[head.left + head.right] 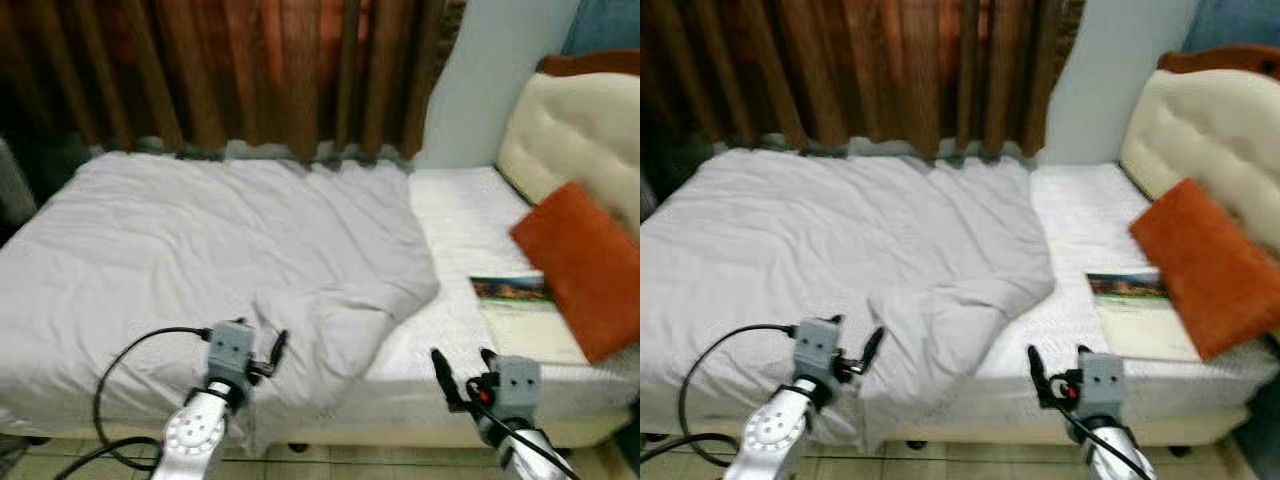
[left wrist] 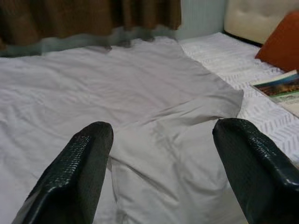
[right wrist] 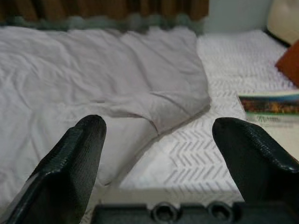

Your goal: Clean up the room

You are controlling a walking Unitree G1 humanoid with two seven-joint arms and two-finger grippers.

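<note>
The grey blanket (image 1: 220, 250) lies rumpled across the left and middle of the bed (image 1: 450, 215), one corner folded near the lower centre. At right, a book (image 1: 512, 292) and orange pillow (image 1: 580, 268) sit unsorted. Both the left claw (image 1: 262, 352) and right claw (image 1: 462, 372) gape wide, holding nothing, so tidying seems barely begun.

Blanket (image 1: 220, 250) left on bed (image 1: 450, 220), book (image 1: 515, 305) right, cushion (image 1: 585, 265) beside it
</note>
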